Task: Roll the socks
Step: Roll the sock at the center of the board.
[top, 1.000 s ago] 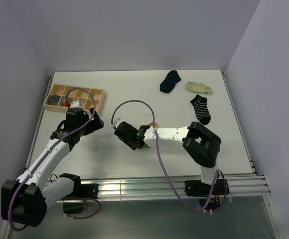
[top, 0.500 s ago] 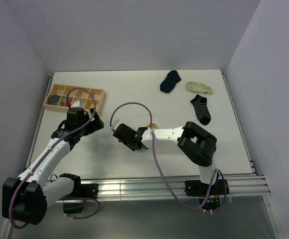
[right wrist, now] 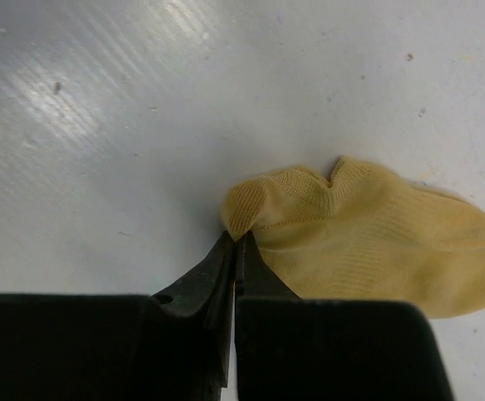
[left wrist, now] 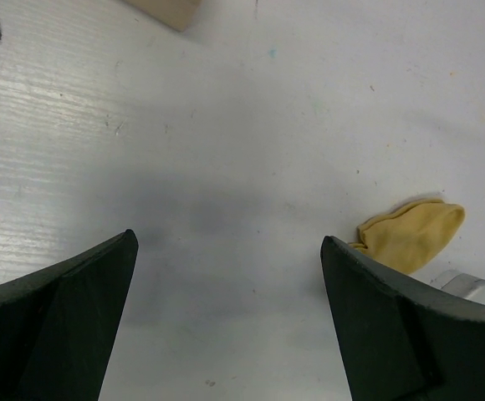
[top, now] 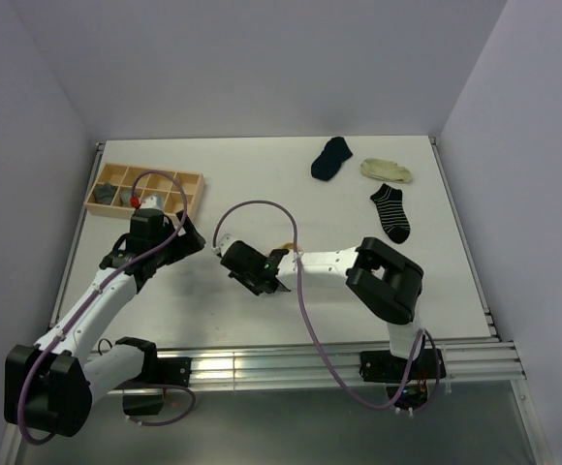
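Observation:
A mustard-yellow sock (right wrist: 376, 242) lies flat on the white table, and only a sliver of it (top: 290, 242) shows in the top view beside the right wrist. My right gripper (right wrist: 237, 238) is shut on a pinched fold at the sock's left edge. The same sock (left wrist: 414, 234) shows past the right finger in the left wrist view. My left gripper (left wrist: 230, 242) hovers open over bare table to the left of it, holding nothing. A navy sock (top: 330, 158), a cream sock (top: 386, 170) and a black-and-white striped sock (top: 390, 211) lie at the back right.
A wooden compartment tray (top: 192, 178) stands at the back left, with a dark grey roll (top: 107, 194) in one cell. A purple cable (top: 262, 203) loops above the right wrist.
My right gripper's jaws have closed onto the yellow sock's edge, and the wrist has shifted slightly left. The left arm has stayed in place and open.

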